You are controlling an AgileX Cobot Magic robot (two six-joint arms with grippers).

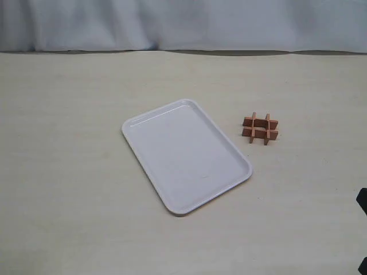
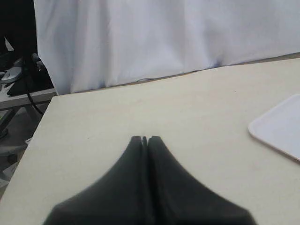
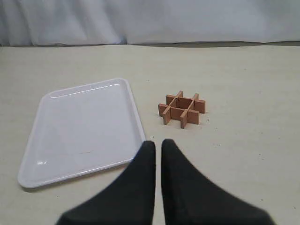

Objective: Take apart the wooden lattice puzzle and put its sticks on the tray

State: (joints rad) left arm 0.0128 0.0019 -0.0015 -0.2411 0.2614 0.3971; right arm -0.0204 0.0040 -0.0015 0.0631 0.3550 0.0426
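- Item: flat white plastic rectangular tray (image 1: 186, 154), rounded corners, low rim; lay askew on pale bench (image 1: 69, 172).
- Item: small reddish-brown wooden lattice puzzle (image 1: 260, 128), "#"-shaped, four sticks interlocked; sat on bench near tray's right long side in exterior view, not touching it.
- Item: left claw (image 2: 145, 139), black, pressed together, empty; over bench, well apart from tray.
- Item: right claw (image 3: 158, 144), black, pressed together, empty; raised over bench, well apart from tray.

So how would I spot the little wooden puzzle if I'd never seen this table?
Find the flat white plastic rectangular tray on the pale beige tabletop. To its right in the exterior view, apart from it, sits the small reddish-brown wooden lattice puzzle. It alone is brown, and it is shaped like a hash sign.
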